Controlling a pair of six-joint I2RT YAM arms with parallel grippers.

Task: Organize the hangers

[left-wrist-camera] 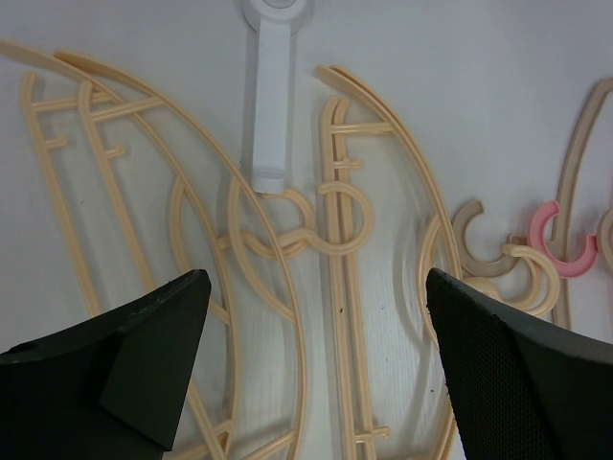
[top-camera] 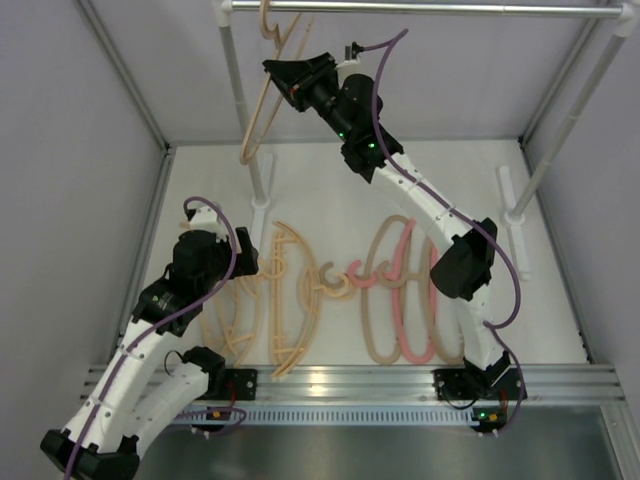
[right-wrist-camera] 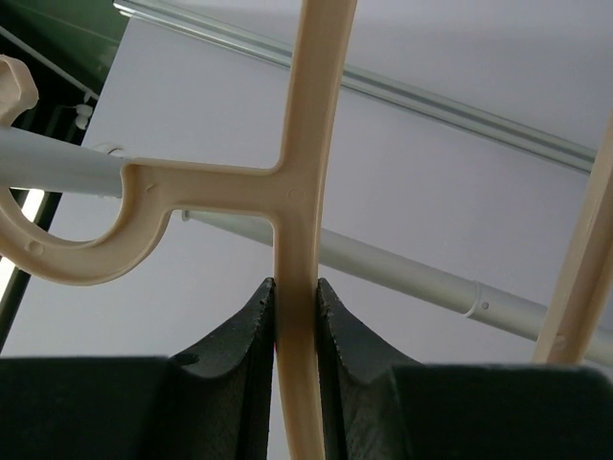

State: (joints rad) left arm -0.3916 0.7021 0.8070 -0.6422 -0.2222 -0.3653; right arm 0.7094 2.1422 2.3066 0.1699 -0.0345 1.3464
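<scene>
My right gripper (top-camera: 285, 72) is raised to the rail and shut on a beige hanger (top-camera: 255, 115). Its hook sits at the metal rail (top-camera: 430, 8) near the left end. In the right wrist view both fingers clamp the hanger's long arm, beside the neck that leads to the hook (right-wrist-camera: 77, 254), which curls around the rail (right-wrist-camera: 57, 161). My left gripper (top-camera: 243, 268) is open and empty, low over several beige hangers (top-camera: 292, 310) lying on the table. They also show in the left wrist view (left-wrist-camera: 340, 287). A pink hanger (top-camera: 408, 300) and tan hangers (top-camera: 375, 310) lie to the right.
Two white poles (top-camera: 238, 100) (top-camera: 570, 120) hold up the rail, each on a white foot (top-camera: 262, 188) (top-camera: 512, 205). The left foot (left-wrist-camera: 271, 105) touches the hanger hooks. A pink hook (left-wrist-camera: 556, 244) lies right of my left fingers. Grey walls close in both sides.
</scene>
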